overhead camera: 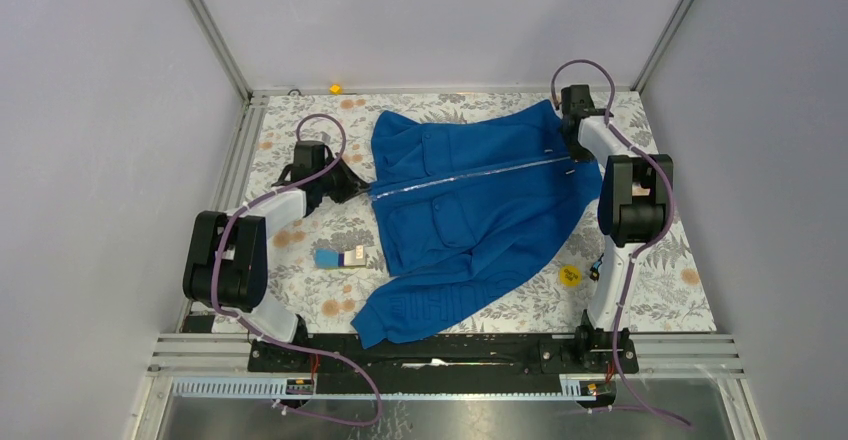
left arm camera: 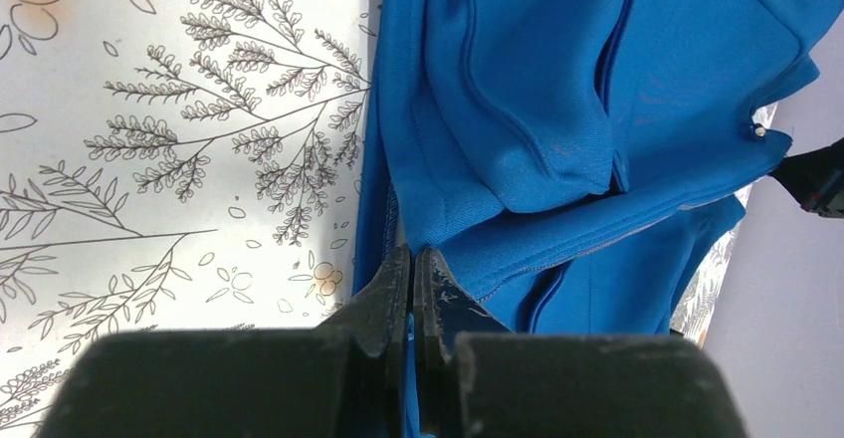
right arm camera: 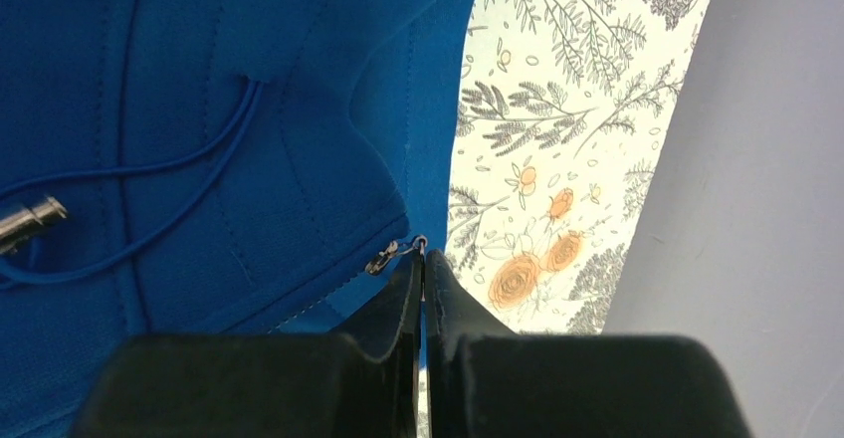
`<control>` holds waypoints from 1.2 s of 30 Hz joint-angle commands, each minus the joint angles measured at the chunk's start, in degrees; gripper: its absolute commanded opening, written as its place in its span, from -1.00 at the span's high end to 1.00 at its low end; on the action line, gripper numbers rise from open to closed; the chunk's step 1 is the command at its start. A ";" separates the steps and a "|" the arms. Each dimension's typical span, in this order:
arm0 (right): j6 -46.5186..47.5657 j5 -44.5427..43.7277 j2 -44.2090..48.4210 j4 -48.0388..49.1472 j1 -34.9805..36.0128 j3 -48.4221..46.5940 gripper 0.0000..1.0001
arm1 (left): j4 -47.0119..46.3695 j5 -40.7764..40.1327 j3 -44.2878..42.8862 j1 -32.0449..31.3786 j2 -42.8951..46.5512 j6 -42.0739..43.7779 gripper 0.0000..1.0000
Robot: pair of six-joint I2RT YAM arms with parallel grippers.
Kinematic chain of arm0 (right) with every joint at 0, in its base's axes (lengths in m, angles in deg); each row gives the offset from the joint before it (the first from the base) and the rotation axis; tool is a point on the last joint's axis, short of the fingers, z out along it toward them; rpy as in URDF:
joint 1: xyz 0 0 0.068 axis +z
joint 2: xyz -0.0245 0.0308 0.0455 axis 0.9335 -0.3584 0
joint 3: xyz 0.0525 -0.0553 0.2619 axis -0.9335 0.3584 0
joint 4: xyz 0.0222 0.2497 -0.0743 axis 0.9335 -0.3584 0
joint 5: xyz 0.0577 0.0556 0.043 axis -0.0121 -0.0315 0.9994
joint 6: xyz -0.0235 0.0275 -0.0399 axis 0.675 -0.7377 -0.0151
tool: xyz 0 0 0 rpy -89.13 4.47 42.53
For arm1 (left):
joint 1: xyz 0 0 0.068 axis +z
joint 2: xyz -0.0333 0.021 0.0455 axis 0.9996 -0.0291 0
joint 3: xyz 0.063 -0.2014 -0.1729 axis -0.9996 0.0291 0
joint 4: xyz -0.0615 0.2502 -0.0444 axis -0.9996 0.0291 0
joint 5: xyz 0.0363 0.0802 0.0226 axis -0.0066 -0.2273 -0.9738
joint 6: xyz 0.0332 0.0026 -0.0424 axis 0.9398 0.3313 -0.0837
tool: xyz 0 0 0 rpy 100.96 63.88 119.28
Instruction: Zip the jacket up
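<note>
The royal-blue jacket [overhead camera: 470, 220] lies spread on the flowered table, and its silvery zipper [overhead camera: 470, 177] runs left to right across it. At the zipper's left end my left gripper [overhead camera: 358, 188] is shut on the jacket's edge. In the left wrist view blue fabric [left arm camera: 518, 109] is pinched between the jaws of that gripper [left arm camera: 411, 251]. My right gripper [overhead camera: 572, 155] sits at the zipper's right end. In the right wrist view it [right arm camera: 423, 254] is shut on the small metal zipper pull [right arm camera: 386, 256] at the jacket's [right arm camera: 199, 109] corner, beside a blue drawstring [right arm camera: 149, 169].
A small blue-and-white card [overhead camera: 340, 257] lies left of the jacket and a yellow disc [overhead camera: 569, 275] lies to its right. A yellow item [overhead camera: 335, 88] sits on the back rail. Grey walls and metal frame posts enclose the table. One sleeve [overhead camera: 400, 310] reaches the near edge.
</note>
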 commanded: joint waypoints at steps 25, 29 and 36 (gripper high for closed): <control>-41.36 30.18 64.08 1.74 7.69 27.92 -0.99 | 6.75 -11.52 -7.33 -9.16 32.49 20.00 -0.98; -41.55 28.49 78.73 1.46 7.69 26.00 -0.99 | 1.62 -0.59 -11.82 -10.15 39.34 19.78 -0.98; -38.85 18.24 92.64 -1.66 7.69 14.10 -0.99 | -4.66 2.42 -16.56 -10.14 52.36 19.93 -0.98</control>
